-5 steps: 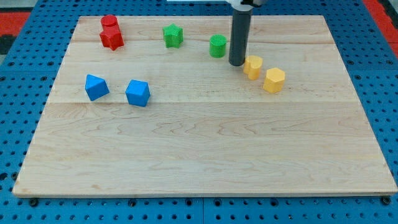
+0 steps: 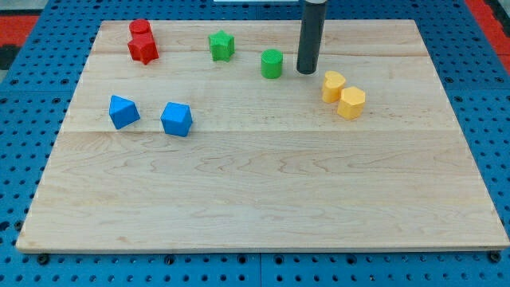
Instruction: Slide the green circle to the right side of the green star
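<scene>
Step in hand: closing the green circle (image 2: pixel 272 63) toward the green star (image 2: pixel 221 45). You see the circle on the star's right, slightly below it, a gap between. My tip (image 2: pixel 306 72) sits just right of the circle, apart, holding nothing. Next, you want a short leftward push. Since the earlier frame, the circle shifted toward the star and the tip moved slightly toward the view's top, staying level.

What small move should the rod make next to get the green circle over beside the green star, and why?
Probably a short push toward the view's left. My tip stands just off the right side of the green circle, with a small gap between them, and the green star lies further left and slightly nearer the view's top. Pushing from this side should close the gap between the two.
</scene>
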